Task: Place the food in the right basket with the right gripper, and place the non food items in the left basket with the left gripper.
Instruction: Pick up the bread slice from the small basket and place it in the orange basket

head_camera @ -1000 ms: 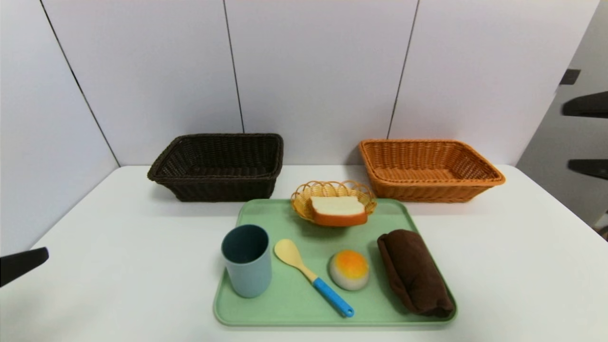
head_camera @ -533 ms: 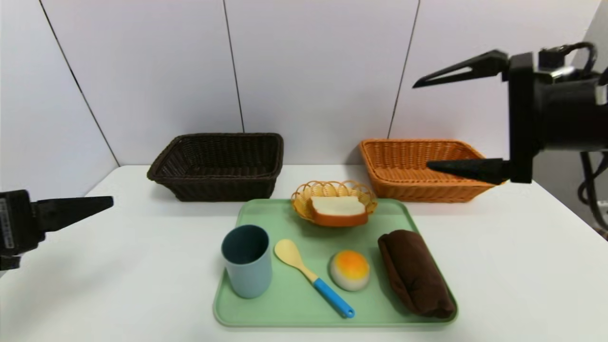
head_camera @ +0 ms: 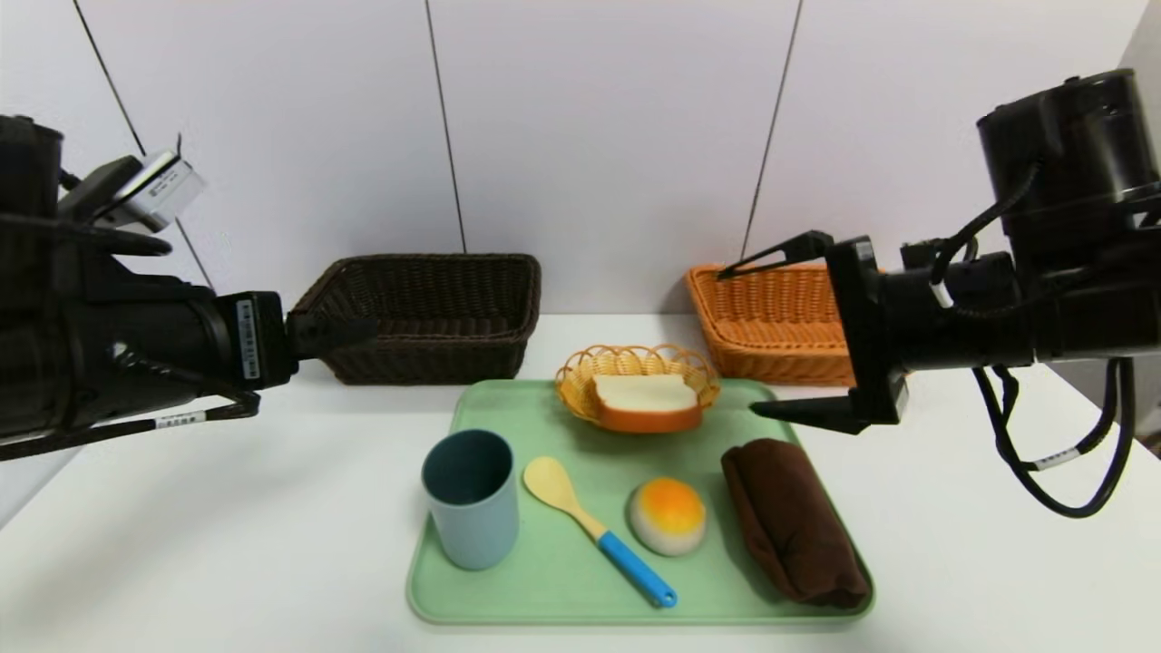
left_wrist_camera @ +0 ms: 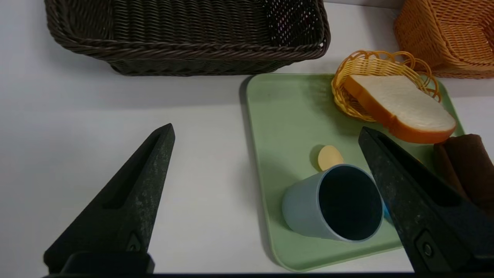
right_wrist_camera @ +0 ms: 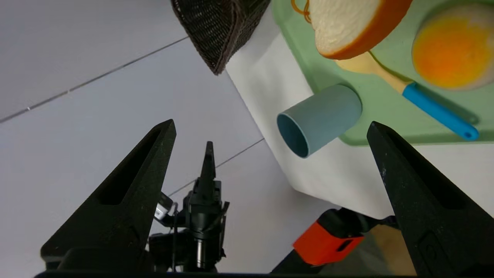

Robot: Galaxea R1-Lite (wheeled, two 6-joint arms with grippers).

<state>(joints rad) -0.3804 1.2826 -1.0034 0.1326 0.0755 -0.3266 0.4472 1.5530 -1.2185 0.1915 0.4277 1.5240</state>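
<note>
**A:** Start with the head view: you see both arms raised over the white table (head_camera: 181, 508). Your left gripper (left_wrist_camera: 266, 133) hangs near the front corner of the left basket (head_camera: 426, 313), your right gripper (head_camera: 753, 340) in front of the right basket (head_camera: 771, 317), its pointed fingers (head_camera: 798, 413) stacked one above the other.

**B:** And the wrist views?

**A:** Your left wrist view shows what the head view cannot: both left jaws spread wide with nothing between them, above the table and the tray's left edge. Your right wrist view shows the right jaws equally wide and empty, and far off the other arm against the wall.

**B:** What is in the containers?

**A:** Both big baskets look empty, though the right arm hides part of the right one. The small round basket (head_camera: 635, 372) sits on the far edge of the green tray (head_camera: 553, 580) and holds the bread slice (head_camera: 646, 402), which leans out over its near rim.

**B:** The rest of your task items?

**A:** All on the tray. The cup (head_camera: 472, 499) stands upright at the near left, empty inside as your left wrist view shows. The spoon (head_camera: 599, 531) lies right of it, then the bun (head_camera: 668, 515), then the rolled towel (head_camera: 789, 521) along the right edge.
</note>
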